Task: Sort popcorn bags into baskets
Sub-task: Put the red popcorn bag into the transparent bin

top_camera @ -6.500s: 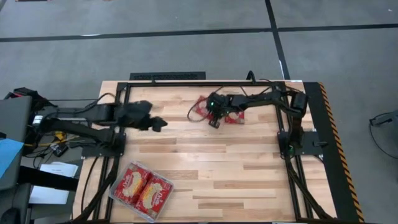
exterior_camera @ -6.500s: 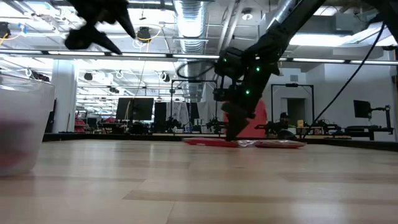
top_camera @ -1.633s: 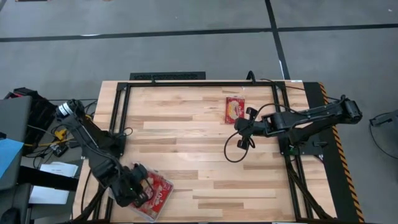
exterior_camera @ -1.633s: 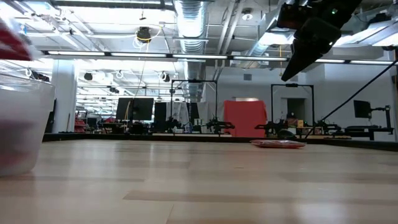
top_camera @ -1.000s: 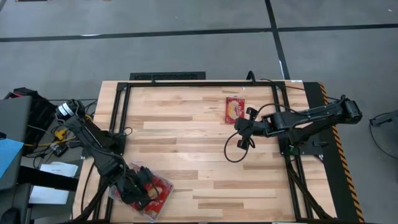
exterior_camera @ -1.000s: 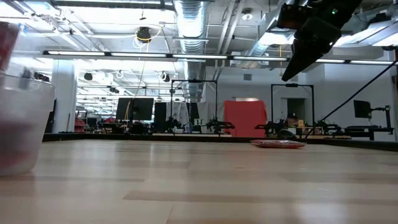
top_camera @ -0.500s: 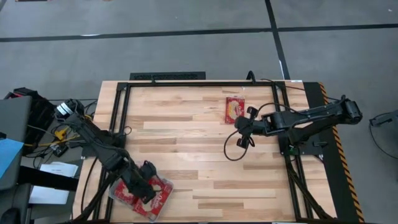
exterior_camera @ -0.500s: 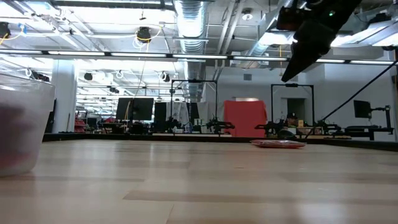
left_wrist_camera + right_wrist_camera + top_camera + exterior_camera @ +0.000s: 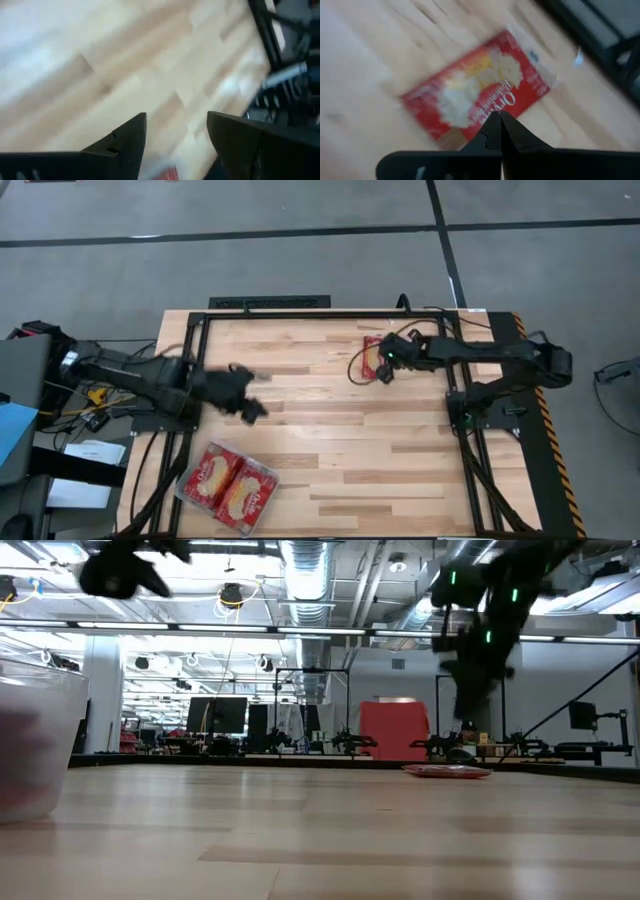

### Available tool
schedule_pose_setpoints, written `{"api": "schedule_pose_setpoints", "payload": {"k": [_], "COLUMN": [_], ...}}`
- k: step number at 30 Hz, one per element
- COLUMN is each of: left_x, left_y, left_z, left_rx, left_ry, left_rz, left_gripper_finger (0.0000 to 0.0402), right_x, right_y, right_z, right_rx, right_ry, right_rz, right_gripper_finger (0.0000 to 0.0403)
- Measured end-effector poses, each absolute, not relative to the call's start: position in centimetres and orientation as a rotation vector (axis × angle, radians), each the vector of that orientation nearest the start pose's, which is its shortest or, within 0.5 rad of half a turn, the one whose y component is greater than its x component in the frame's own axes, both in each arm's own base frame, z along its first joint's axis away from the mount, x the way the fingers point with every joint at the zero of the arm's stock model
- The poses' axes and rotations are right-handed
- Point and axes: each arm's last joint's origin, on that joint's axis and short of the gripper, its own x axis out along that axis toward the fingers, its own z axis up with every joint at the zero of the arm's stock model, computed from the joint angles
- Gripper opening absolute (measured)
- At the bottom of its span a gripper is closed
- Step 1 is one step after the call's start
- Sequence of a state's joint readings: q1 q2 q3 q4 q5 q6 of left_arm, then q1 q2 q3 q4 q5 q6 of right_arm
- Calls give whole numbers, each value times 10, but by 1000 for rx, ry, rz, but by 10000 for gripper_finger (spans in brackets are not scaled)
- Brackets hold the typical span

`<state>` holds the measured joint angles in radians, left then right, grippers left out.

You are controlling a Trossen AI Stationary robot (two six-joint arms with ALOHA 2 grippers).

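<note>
1. High view gives me the table (image 9: 340, 440): the clear basket (image 9: 187, 489) sits at its near-left corner holding popcorn bags (image 9: 228, 484), two showing on top.
2. One loose bag (image 9: 373, 356) lies flat at the far side, so I judge a single piece is left.
3. My left gripper (image 9: 250, 406), jaws apart and empty, was over the basket a second ago and now hangs mid-left.
4. My right gripper (image 9: 384, 366), fingers together and empty, has swung over that last bag.
</note>
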<state>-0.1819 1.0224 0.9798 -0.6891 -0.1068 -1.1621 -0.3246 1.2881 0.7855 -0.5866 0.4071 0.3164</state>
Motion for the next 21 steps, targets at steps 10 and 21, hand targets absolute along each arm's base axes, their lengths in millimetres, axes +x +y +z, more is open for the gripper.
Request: {"api": "schedule_pose_setpoints", "payload": {"k": [10, 21], "left_x": [258, 348], "left_y": [68, 148], "left_z": [277, 147], "left_rx": [-884, -1167], "left_ry": [639, 600], "left_rz": [414, 282], "left_gripper_finger": [197, 228], "right_x": [228, 256], "right_y": [-115, -97], "right_z": [143, 125], "right_rx": [341, 378], "right_ry": [993, 921], "right_rz": [-832, -730], "right_gripper_finger": [9, 14]}}
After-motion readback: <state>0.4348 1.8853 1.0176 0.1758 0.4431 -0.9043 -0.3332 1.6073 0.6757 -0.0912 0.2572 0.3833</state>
